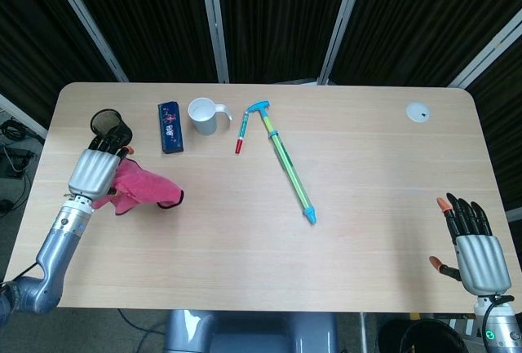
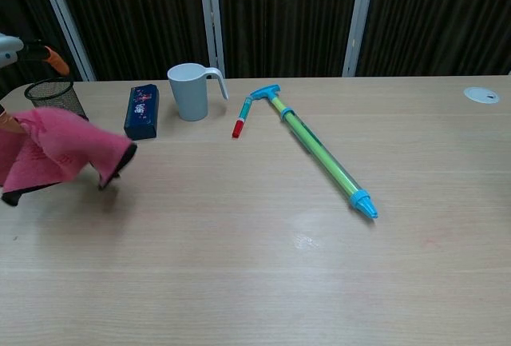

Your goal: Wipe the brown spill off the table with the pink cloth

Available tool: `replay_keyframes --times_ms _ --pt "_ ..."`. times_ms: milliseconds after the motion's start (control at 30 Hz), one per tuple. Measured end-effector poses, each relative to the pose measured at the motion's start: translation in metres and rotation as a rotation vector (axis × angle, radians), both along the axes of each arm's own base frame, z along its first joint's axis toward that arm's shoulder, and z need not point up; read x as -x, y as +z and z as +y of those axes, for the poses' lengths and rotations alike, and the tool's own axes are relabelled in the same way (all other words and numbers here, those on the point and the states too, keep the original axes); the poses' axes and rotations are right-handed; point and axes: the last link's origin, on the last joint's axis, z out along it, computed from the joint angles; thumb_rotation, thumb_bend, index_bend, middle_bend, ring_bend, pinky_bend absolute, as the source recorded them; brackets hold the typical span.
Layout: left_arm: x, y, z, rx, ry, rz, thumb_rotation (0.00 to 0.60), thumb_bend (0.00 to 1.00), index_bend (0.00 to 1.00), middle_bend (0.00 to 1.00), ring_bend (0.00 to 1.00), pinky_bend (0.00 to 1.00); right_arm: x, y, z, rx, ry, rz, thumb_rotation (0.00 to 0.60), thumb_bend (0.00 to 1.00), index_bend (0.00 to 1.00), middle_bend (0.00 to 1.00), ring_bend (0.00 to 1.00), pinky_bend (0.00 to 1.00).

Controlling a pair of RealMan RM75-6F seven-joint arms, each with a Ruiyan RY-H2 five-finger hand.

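at the table's left edge, the left hand [image 1: 95, 175] is letting go of the pink cloth [image 1: 140, 192]; no brown spill showing; right hand [image 1: 471, 243] is idling, fingers spread

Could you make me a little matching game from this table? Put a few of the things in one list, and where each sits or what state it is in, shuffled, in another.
Things:
1. pink cloth
2. white mug
3. mesh pen cup
4. right hand

Descriptions:
A. at the far left corner of the table
B. empty, fingers apart
C. being let go by the left hand
D. standing between the blue case and the red marker

Pairs: 1-C, 2-D, 3-A, 4-B
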Motion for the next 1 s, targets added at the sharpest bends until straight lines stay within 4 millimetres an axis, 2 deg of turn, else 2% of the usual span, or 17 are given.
replay_keyframes --times_ms 167,333,433,567,667,900,1000 --pt "0.005 0.004 -0.013 -0.001 0.047 -0.031 0.600 0.00 0.04 0.00 0.00 0.00 -0.001 0.000 0.000 -0.002 0.008 0.011 0.600 0.00 0.00 0.00 0.00 0.00" --pt "0.006 0.015 -0.027 -0.033 0.066 -0.092 0.600 0.00 0.09 0.00 0.00 0.00 -0.001 -0.002 -0.001 -0.006 0.010 0.017 0.600 0.00 0.00 0.00 0.00 0.00" --pt "0.019 0.028 -0.049 -0.068 0.112 -0.139 0.600 0.00 0.09 0.00 0.00 0.00 -0.001 -0.002 -0.001 -0.012 0.014 0.023 0.600 0.00 0.00 0.00 0.00 0.00" --pt "0.048 0.048 -0.095 -0.108 0.189 -0.174 0.600 0.00 0.06 0.00 0.00 0.00 -0.003 -0.003 -0.002 -0.013 0.022 0.027 0.600 0.00 0.00 0.00 0.00 0.00" --pt "0.058 0.060 -0.116 -0.136 0.199 -0.197 0.600 0.00 0.04 0.00 0.00 0.00 -0.004 -0.006 -0.003 -0.018 0.028 0.029 0.600 0.00 0.00 0.00 0.00 0.00" --pt "0.077 0.077 -0.144 -0.183 0.125 -0.199 0.600 0.00 0.00 0.00 0.00 0.00 -0.005 -0.006 -0.003 -0.015 0.031 0.024 0.600 0.00 0.00 0.00 0.00 0.00" --pt "0.078 0.079 -0.154 -0.195 0.103 -0.236 0.600 0.00 0.00 0.00 0.00 0.00 -0.004 -0.005 -0.003 -0.008 0.033 0.019 0.600 0.00 0.00 0.00 0.00 0.00"
